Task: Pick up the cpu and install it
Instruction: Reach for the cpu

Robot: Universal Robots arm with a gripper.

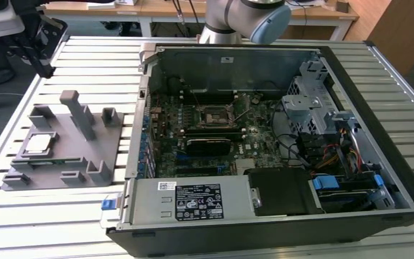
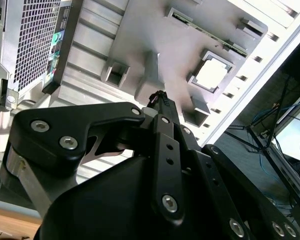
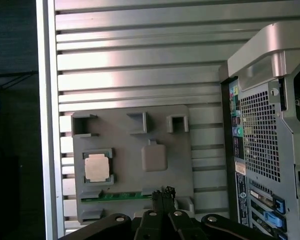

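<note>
The gripper (image 3: 163, 191) is keeping its two black fingers pressed together with nothing between them, as both wrist views are showing; in the second wrist view the closed fingertips (image 2: 158, 96) are pointing toward the grey plastic fixture (image 2: 155, 35).

The cpu (image 1: 38, 143), a small square chip with a pale metal top, is sitting flat in a square recess of that fixture (image 1: 84, 162), at the exterior view's left, about halfway down the frame. The gripper is not touching it. In the first wrist view the cpu (image 3: 96, 167) is lying well apart from the fingertips, and the green memory stick (image 3: 115, 196) is lying in a slot just beside the chip's recess, between the chip and the fixture's edge.

The fixture is resting on a slatted aluminium table (image 1: 49, 221). Just beside it, filling the centre and the exterior view's right, an open computer case (image 1: 228, 59) is lying on its side, exposing the motherboard (image 1: 254, 143). The dark square cpu socket (image 1: 214, 116) is sitting near the board's middle. The arm's pale joint (image 1: 254, 19) is showing at the top centre of the exterior view.
</note>
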